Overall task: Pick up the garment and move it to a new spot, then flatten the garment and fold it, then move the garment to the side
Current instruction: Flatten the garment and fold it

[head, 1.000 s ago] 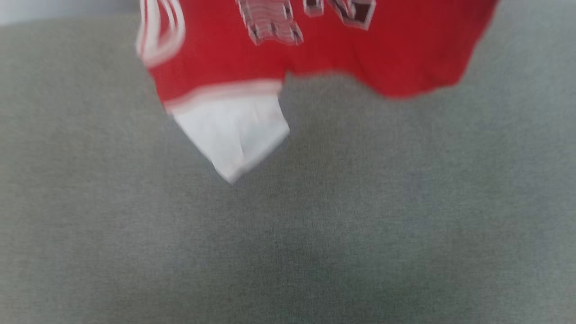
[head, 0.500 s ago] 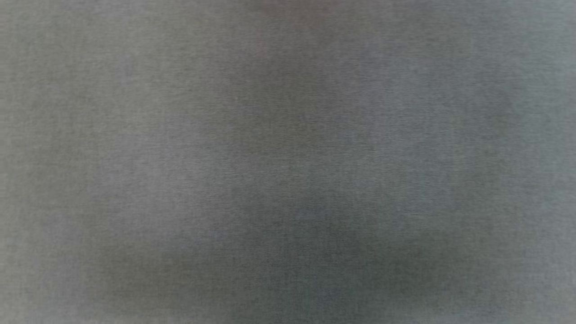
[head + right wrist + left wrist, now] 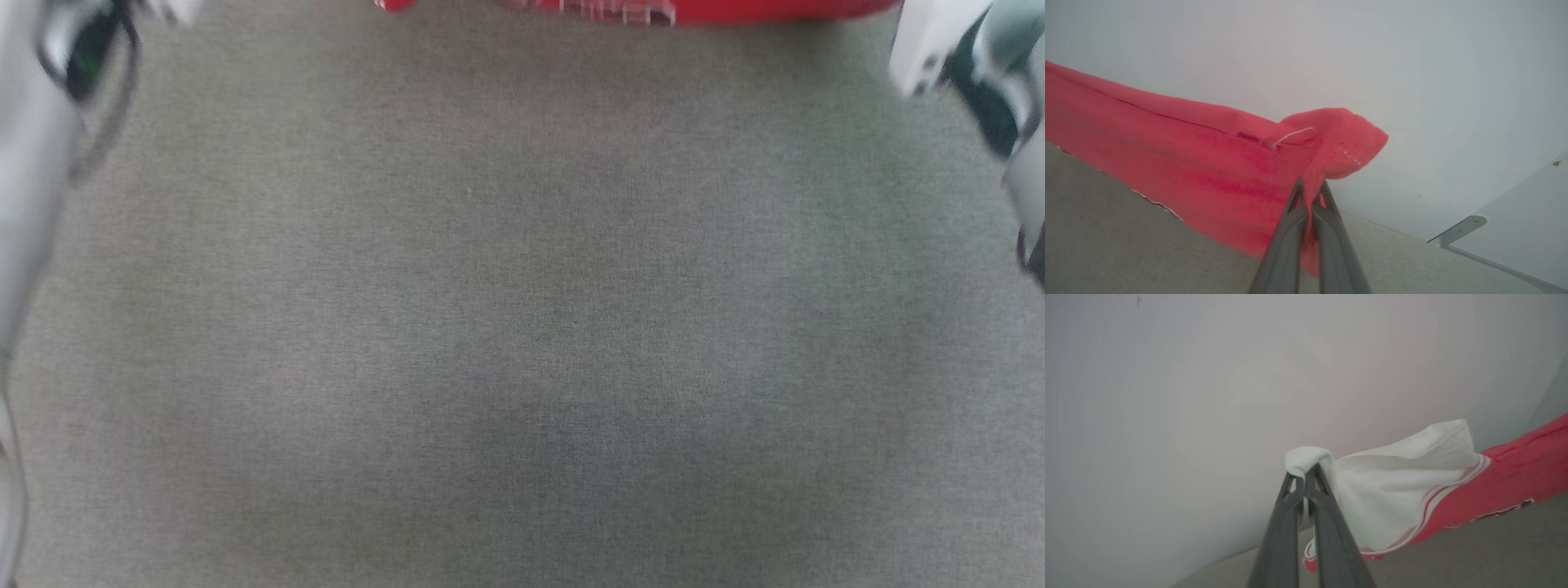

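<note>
Pinching a bunched fold of white sleeve at its very tips, the left gripper (image 3: 1306, 477) has its two dark fingers pressed together, so the garment (image 3: 1515, 477) leads off from that pinch to the right of the left wrist view: first the white sleeve, then the red-and-white striped seam, then the red body with a sliver of dark lettering at its lower edge. The right gripper (image 3: 1311, 190) is likewise clenched on the cloth. Its fingertips nip a corner of plain red fabric that flops over them, and the body of the shirt runs off to the left of the right wrist view. The shirt therefore hangs as a band between the two grippers, over the far part of the grey fabric surface (image 3: 522, 343) and in front of a pale wall (image 3: 1208, 375). Whether its lower edge touches the surface I cannot tell. In the head view it shows as a thin red strip along the top edge. Both sets of fingers point out towards the wall, well above the surface. The pale left forearm (image 3: 28, 212) runs down the left edge of the head view and the right arm (image 3: 1000, 90) sits in the upper right corner, well apart and both blurred. A white panel (image 3: 1527, 220) with a metal bracket (image 3: 1461, 229) stands beyond the right gripper.
</note>
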